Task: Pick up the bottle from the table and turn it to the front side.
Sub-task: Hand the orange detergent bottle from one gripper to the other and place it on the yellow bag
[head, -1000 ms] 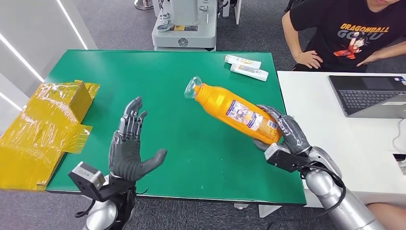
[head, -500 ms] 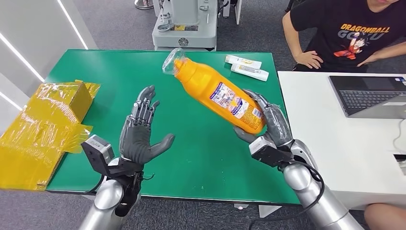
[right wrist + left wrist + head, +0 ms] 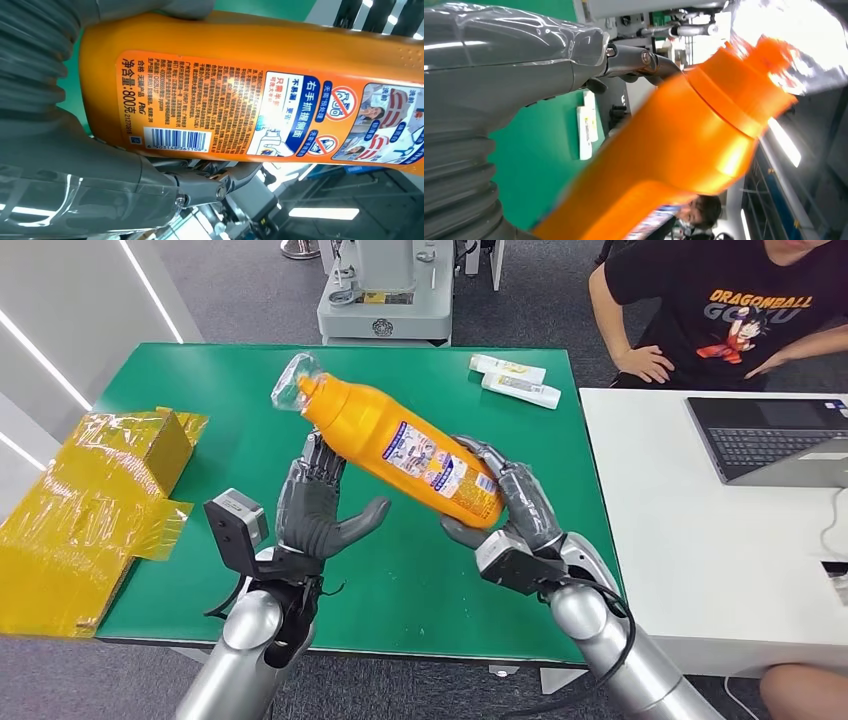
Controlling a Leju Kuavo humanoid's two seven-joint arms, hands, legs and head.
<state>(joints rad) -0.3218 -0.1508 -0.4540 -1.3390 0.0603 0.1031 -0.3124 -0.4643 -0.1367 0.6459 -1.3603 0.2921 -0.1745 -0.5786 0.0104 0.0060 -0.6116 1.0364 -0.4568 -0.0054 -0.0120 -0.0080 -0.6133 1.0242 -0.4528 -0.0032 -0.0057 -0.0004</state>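
Nearest, the right hand (image 3: 515,510) grips the base end of the orange bottle (image 3: 400,452), fingers (image 3: 500,462) wrapped around it; the bottle is held above the green table (image 3: 420,580), tilted, its plastic-wrapped cap up and to the left, barcode label showing. Left hand (image 3: 310,510) is spread open, palm just behind and below the bottle's upper part; contact cannot be judged. Farther back, two small white boxes (image 3: 515,380) lie on the table.

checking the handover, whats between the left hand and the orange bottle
Nothing: in the head view the open left hand sits right behind the orange bottle.
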